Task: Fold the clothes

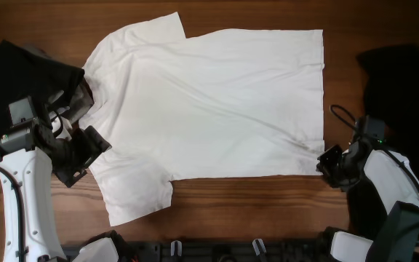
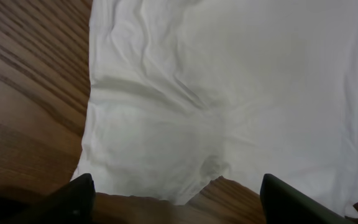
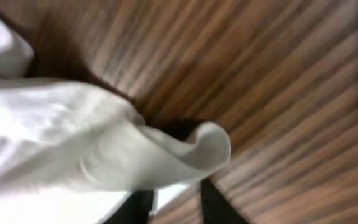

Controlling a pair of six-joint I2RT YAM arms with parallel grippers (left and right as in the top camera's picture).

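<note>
We are looking down at a white shirt (image 1: pixel 217 102) lying flat on the wooden table (image 1: pixel 268 211). Its neck is pointing left, its hem is running down the right side, and one sleeve is reaching toward the near edge. A black garment (image 1: pixel 20 73) is lying at the far left, touching the shirt's collar area. A second black garment (image 1: pixel 402 80) is lying at the far right, apart from the hem.

Our left gripper (image 1: pixel 86 149) is hanging over the shirt's left edge, near the collar and the near sleeve. In its wrist view the fingers (image 2: pixel 73 199) are standing wide apart with nothing between them, and wrinkled white cloth is filling most of the frame beyond them.

Our right gripper (image 1: pixel 327 164) is sitting at the near corner of the hem. In its wrist view the dark fingers (image 3: pixel 219 208) are drawn close together, pinching a raised fold of the hem that is curling up off the wood.
</note>
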